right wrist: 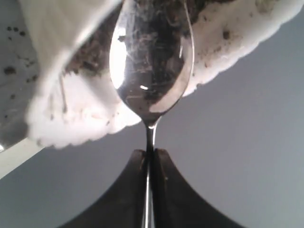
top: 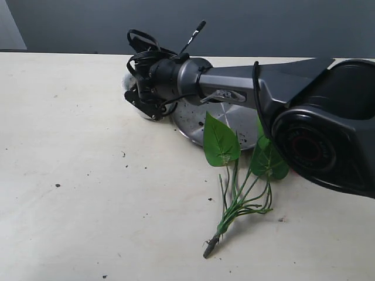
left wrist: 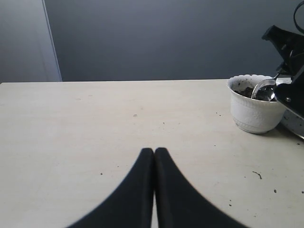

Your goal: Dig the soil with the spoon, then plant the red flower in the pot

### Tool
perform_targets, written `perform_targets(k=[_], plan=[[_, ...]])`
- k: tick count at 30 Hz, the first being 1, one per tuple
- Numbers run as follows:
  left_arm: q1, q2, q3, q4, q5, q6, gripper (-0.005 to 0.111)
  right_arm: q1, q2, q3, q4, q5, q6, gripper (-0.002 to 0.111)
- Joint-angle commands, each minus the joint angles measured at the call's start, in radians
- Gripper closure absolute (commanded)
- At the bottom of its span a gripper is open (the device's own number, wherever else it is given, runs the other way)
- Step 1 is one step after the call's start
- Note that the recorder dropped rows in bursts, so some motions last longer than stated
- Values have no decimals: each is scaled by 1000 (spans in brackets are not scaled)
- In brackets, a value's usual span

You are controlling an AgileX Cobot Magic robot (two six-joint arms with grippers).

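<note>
Clearly the flower (top: 237,175) is the biggest piece: it lies flat on the table (top: 70,175) near the steel plate (top: 205,126), leaves toward the plate, no red blooms in view. It looks light and floppy, so the bundled stem base is the firm place to take it. The pot (left wrist: 251,111), left of the plate, looks hard, breakable and easy to tip; dark soil (left wrist: 244,89) sits inside. The spoon (right wrist: 152,61) is stiff, thin and slick, so it needs a tight pinch on its handle. The right gripper (right wrist: 150,156) has its jaws closed on that handle, bowl in the pot. The left gripper (left wrist: 154,154) hangs over bare table, jaws together, holding nothing.
</note>
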Motion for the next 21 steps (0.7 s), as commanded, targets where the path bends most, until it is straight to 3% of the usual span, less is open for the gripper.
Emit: perform_targets(k=[1,21], plan=[[-5,-5,4,-7,0,0,106,13,27,-3,-4,-32,-8,108],[-5,-5,4,-7,0,0,106,-6,-43,-5,-56,68,122,108]])
